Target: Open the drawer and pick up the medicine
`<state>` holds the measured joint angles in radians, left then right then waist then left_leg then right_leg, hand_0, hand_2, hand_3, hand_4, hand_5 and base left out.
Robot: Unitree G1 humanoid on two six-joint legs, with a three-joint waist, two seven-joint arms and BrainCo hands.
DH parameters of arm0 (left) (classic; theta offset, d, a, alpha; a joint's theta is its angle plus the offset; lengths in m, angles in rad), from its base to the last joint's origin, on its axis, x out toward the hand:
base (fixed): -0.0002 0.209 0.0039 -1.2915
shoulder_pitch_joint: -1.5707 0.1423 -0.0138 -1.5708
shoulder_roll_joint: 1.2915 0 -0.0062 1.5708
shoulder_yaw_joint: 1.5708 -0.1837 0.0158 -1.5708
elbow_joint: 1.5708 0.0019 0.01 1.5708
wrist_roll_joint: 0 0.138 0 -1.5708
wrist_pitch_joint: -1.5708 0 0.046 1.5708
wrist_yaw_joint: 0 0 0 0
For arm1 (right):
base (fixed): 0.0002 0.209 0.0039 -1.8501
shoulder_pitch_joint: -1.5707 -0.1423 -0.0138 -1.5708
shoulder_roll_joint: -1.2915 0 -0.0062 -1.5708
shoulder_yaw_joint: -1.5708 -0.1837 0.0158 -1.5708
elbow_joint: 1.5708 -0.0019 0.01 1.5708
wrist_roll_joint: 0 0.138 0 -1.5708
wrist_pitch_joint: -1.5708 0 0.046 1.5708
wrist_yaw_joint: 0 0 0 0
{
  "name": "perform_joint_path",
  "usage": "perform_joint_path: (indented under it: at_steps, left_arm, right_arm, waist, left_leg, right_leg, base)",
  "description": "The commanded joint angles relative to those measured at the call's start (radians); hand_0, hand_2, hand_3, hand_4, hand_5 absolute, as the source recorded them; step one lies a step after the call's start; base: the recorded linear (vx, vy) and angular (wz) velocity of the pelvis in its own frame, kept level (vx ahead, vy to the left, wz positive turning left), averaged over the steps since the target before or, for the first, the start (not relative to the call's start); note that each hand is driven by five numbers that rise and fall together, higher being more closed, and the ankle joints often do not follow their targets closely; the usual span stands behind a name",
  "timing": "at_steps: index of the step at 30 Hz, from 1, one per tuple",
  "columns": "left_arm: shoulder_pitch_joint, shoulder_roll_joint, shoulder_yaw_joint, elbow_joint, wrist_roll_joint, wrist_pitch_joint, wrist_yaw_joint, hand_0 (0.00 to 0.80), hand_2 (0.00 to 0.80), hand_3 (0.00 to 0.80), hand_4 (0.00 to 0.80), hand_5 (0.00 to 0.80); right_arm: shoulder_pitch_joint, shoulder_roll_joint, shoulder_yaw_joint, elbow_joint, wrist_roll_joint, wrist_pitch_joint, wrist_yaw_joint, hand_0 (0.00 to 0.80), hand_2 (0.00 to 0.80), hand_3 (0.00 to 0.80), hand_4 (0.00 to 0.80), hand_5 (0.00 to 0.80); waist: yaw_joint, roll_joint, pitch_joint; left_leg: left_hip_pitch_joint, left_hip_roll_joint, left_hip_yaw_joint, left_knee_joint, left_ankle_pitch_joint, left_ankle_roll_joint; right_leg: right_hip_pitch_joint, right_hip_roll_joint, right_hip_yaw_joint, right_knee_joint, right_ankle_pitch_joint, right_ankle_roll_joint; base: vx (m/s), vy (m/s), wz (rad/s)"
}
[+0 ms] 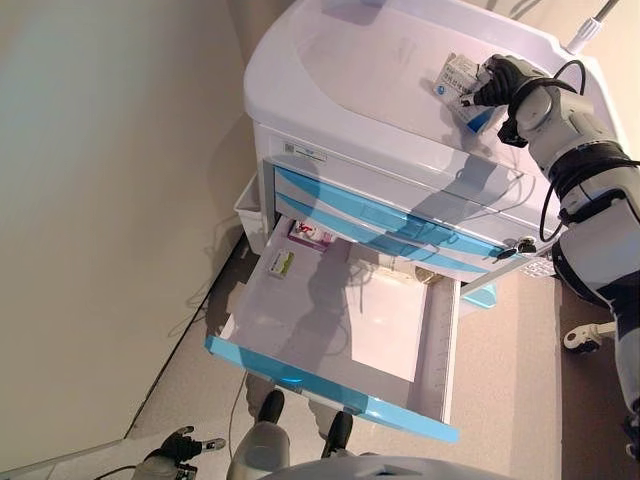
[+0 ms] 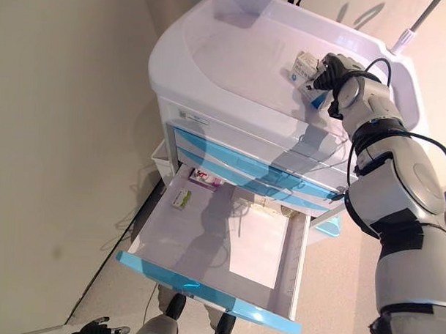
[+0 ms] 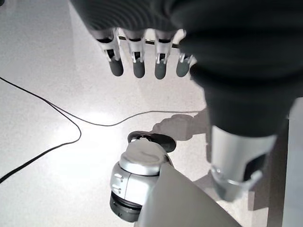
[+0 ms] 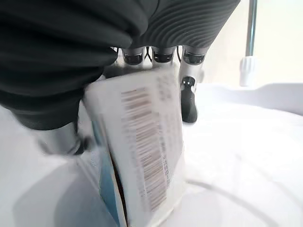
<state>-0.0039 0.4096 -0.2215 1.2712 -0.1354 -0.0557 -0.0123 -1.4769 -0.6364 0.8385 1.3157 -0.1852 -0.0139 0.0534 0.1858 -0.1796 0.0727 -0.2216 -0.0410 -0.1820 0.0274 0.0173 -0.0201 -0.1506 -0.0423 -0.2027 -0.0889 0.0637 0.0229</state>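
A white and blue medicine box [image 1: 456,76] is over the right side of the white cart's top [image 1: 350,70]. My right hand [image 1: 505,80] is shut on it, and in the right wrist view the box [image 4: 142,142] is pinched between thumb and fingers, its lower edge at the cart surface. The cart's lower blue-fronted drawer [image 1: 330,385] stands pulled out. Inside it lie a pink box [image 1: 310,234], a small green-marked box [image 1: 282,263] and a white sheet [image 1: 385,320]. My left hand [image 3: 137,61] hangs low near the floor with its fingers straight and nothing in it.
A beige wall [image 1: 100,200] runs close along the cart's left. A small white bin [image 1: 250,205] hangs on the cart's left side. A pole [image 1: 590,25] rises at the cart's back right. Two shut blue drawers [image 1: 400,225] sit above the pulled-out one.
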Motion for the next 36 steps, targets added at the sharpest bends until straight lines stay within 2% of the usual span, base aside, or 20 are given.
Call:
perform_joint_path:
  at_steps: [1, 7, 17, 25, 27, 31, 33, 36]
  left_arm:
    - [-0.032, 0.003, -0.01, 0.007, -0.007, -0.008, 0.016, 0.0, 0.0, 0.0, 0.0, 0.0]
    - [-0.024, 0.0, 0.001, 0.018, -0.008, -0.008, 0.022, 0.0, 0.0, 0.0, 0.0, 0.0]
    - [-0.016, 0.002, 0.001, 0.017, 0.001, -0.019, 0.033, 0.0, 0.0, 0.0, 0.0, 0.0]
    - [-0.006, 0.001, 0.014, 0.026, 0.018, -0.023, 0.038, 0.0, 0.0, 0.0, 0.0, 0.0]
    - [-0.002, 0.0, 0.016, 0.031, 0.023, -0.021, 0.038, 0.0, 0.0, 0.0, 0.0, 0.0]
    - [0.027, -0.021, 0.029, 0.041, 0.047, -0.018, 0.037, 0.0, 0.0, 0.0, 0.0, 0.0]
    - [0.029, -0.018, 0.028, 0.041, 0.047, -0.018, 0.037, 0.0, 0.0, 0.0, 0.0, 0.0]
    - [0.051, -0.038, 0.052, 0.041, 0.05, -0.014, 0.042, 0.0, 0.0, 0.0, 0.0, 0.0]
  right_arm:
    - [0.01, 0.004, 0.031, 0.029, -0.017, 0.004, -0.008, 0.0, 0.0, 0.0, 0.0, 0.0]
    - [-0.025, -0.006, 0.01, -0.016, 0.039, -0.007, -0.038, 0.0, 0.0, 0.0, 0.0, 0.0]
    - [-0.082, -0.108, -0.035, -0.111, 0.164, -0.039, -0.132, 0.0, 0.0, 0.0, 0.0, 0.0]
    - [-0.048, -0.203, -0.136, -0.237, 0.309, -0.078, -0.192, 0.0, 0.0, 0.0, 0.0, 0.0]
    - [-0.034, -0.221, -0.168, -0.264, 0.351, -0.087, -0.2, 0.0, 0.0, 0.0, 0.0, 0.0]
    - [0.102, -0.28, -0.33, -0.424, 0.515, -0.142, -0.221, 0.0, 0.0, 0.0, 0.0, 0.0]
    - [0.11, -0.281, -0.337, -0.428, 0.514, -0.141, -0.221, 0.0, 0.0, 0.0, 0.0, 0.0]
    - [0.277, -0.279, -0.527, -0.576, 0.606, -0.194, -0.279, 0.0, 0.0, 0.0, 0.0, 0.0]
  waist:
    - [0.032, -0.001, 0.034]
    - [0.022, 0.0, 0.031]
    - [-0.005, -0.005, 0.02]
    - [-0.028, 0.0, -0.007]
    - [-0.034, 0.004, -0.013]
    - [-0.069, 0.035, -0.033]
    - [-0.066, 0.032, -0.032]
    - [-0.091, 0.063, -0.042]
  left_leg:
    - [-0.01, -0.047, 0.028, -0.091, 0.082, 0.045]
    - [-0.007, -0.046, 0.033, -0.091, 0.079, 0.047]
    - [0.009, -0.043, 0.054, -0.09, 0.07, 0.05]
    - [0.042, -0.041, 0.077, -0.092, 0.054, 0.051]
    - [0.051, -0.042, 0.082, -0.092, 0.052, 0.052]
    - [0.104, -0.037, 0.127, -0.088, 0.027, 0.057]
    - [0.106, -0.037, 0.129, -0.088, 0.026, 0.057]
    - [0.142, -0.037, 0.17, -0.085, 0.007, 0.063]
  right_leg:
    - [-0.03, -0.019, -0.014, 0.115, -0.001, 0.054]
    - [-0.032, -0.017, -0.008, 0.118, -0.001, 0.054]
    - [-0.027, -0.015, 0.01, 0.124, -0.002, 0.056]
    - [-0.007, -0.012, 0.027, 0.123, -0.008, 0.058]
    - [-0.002, -0.011, 0.031, 0.124, -0.01, 0.058]
    - [0.03, -0.013, 0.073, 0.132, -0.02, 0.06]
    - [0.031, -0.013, 0.074, 0.132, -0.02, 0.06]
    - [0.046, -0.011, 0.114, 0.136, -0.025, 0.064]
  base:
    - [0.0, 0.0, 0.0]
    - [0.0, 0.0, 0.0]
    - [-0.001, 0.001, 0.0]
    - [0.012, 0.006, -0.07]
    - [0.029, 0.019, -0.16]
    - [0.045, 0.048, -0.21]
    - [0.022, 0.033, -0.32]
    - [0.021, 0.052, -0.34]
